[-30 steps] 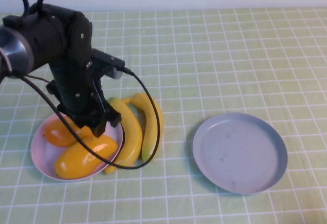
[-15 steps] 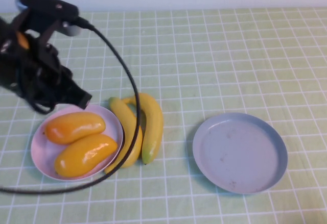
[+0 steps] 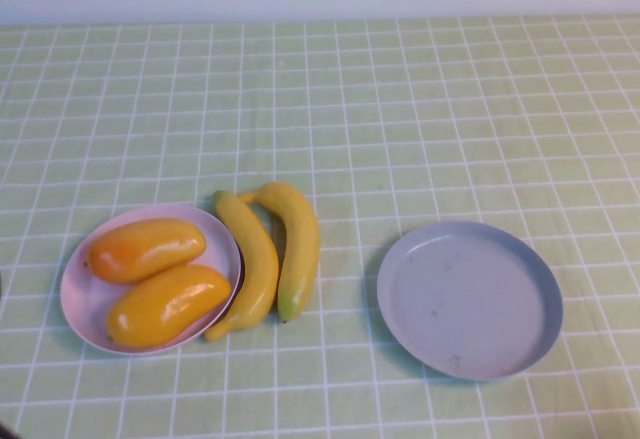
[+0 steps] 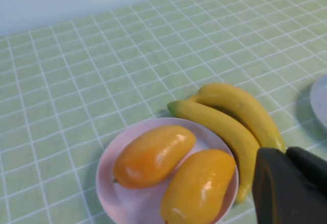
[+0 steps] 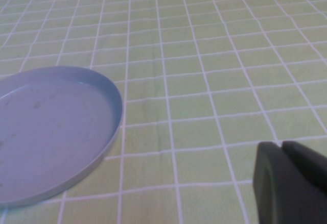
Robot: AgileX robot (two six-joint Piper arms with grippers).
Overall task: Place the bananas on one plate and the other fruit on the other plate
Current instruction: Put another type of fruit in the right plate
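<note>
My left arm has pulled clear of the high view, its left tool [image 4: 291, 185] and right tool [image 5: 291, 183] both shut and empty, leaving both mangoes [image 3: 155, 277] on the pink plate [image 3: 80, 304] while the bananas [image 3: 268, 254] on the tabletop [image 3: 420, 109] await the empty grey-blue plate [image 3: 470, 299].

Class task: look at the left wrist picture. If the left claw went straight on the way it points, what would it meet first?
Most likely the bananas, just ahead of the left claw; depth is unclear. The right claw sits beside the blue plate.
</note>
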